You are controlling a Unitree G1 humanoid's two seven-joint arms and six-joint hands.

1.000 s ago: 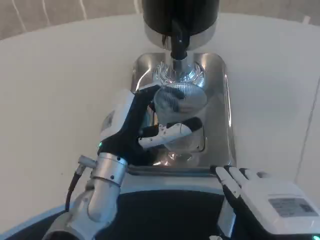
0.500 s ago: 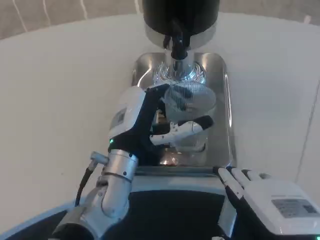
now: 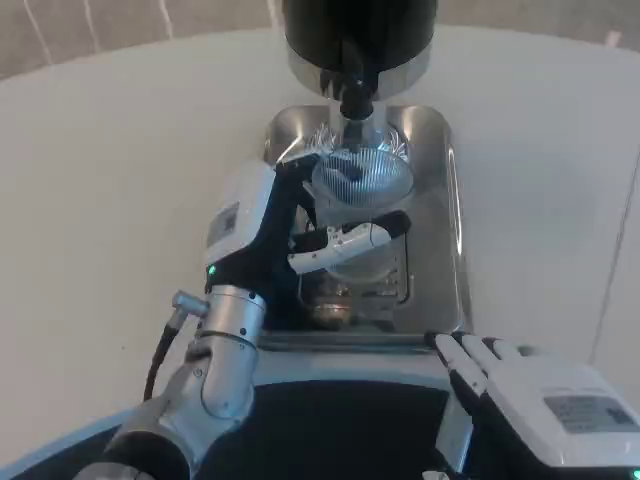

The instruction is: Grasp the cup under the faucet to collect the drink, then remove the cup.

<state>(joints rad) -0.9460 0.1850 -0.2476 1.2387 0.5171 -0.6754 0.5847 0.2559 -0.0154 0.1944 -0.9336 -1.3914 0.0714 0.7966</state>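
Cup [image 3: 360, 200] gripped in left hand [image 3: 285, 240], fingers wrapped round its ribbed clear wall, rim just below faucet [image 3: 357, 100] and above steel drip tray [image 3: 440, 200]. Best done slowly: keep cup upright, mouth centred beneath spout, grip firm but not crushing thin plastic, no tilt toward dispenser [image 3: 360, 35]. Compared with a second ago, carried farther back on tray and closer under spout; half a second ago sitting slightly right, now shifted left into line. Right hand [image 3: 530, 395] hovering above near table edge, fingers extended and holding nothing, unchanged.
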